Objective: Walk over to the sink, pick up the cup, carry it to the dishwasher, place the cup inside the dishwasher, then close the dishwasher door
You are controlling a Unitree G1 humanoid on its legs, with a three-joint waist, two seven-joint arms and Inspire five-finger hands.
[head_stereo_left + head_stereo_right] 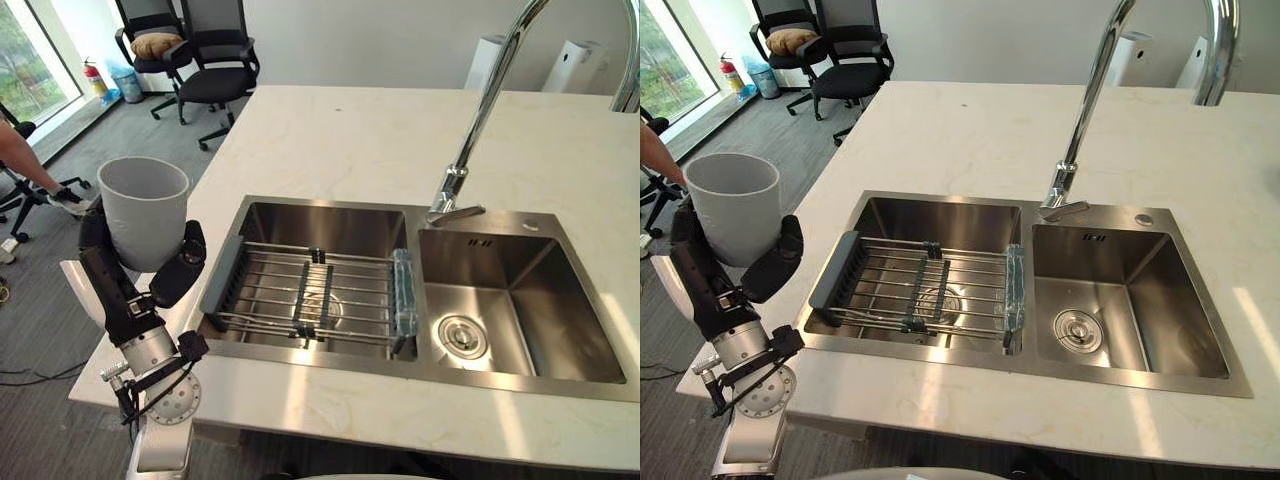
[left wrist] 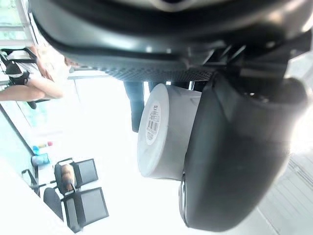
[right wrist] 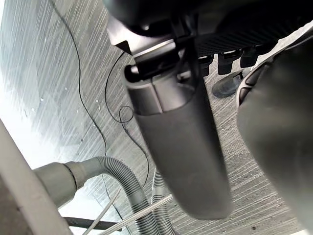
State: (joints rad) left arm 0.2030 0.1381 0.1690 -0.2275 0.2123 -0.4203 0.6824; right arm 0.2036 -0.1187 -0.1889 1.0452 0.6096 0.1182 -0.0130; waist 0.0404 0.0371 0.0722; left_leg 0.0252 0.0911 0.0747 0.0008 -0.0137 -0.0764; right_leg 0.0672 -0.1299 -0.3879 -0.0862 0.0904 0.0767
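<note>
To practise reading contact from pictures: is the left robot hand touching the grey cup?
Touching. The left eye view shows the left robot hand with thumb and fingers curled round the upright cup.

Cup upright in left hand, off the left edge of the counter. Sink set into the counter, right of the hand. Left basin nearest the hand; rack lies in it. Right basin farther right, past the rack, drain in its floor. Faucet stands behind the divide between the basins. Office chairs on the floor, well behind the hand.
</note>
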